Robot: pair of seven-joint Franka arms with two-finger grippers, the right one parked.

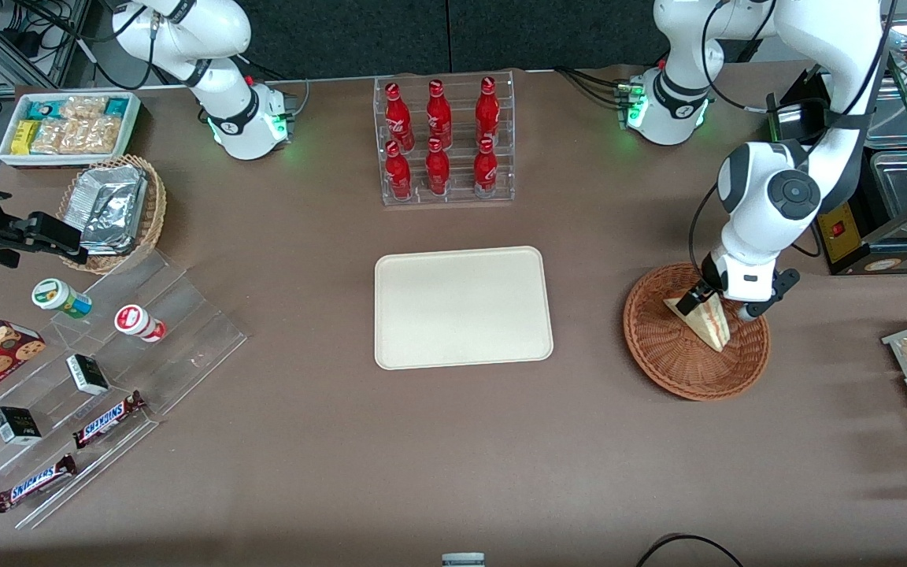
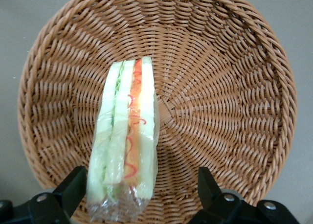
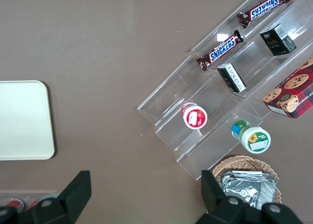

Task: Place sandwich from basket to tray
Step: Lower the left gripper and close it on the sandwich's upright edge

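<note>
One pale triangular sandwich (image 2: 126,145) in one round reddish-brown wicker basket (image 1: 662,354), tool (image 1: 715,303) spread wide astride its end, gripping nothing, one cream rectangular tray (image 1: 461,307) bare, open brown table (image 1: 587,449) between.

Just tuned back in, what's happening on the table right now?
The left arm's gripper is above the basket, fingers open on either side of the wrapped sandwich, which lies in the basket ungrasped. The tray sits toward the parked arm's end from the basket, with nothing on it yet.

Brown table (image 1: 453,441) — dark backdrop (image 1: 453,31)
</note>
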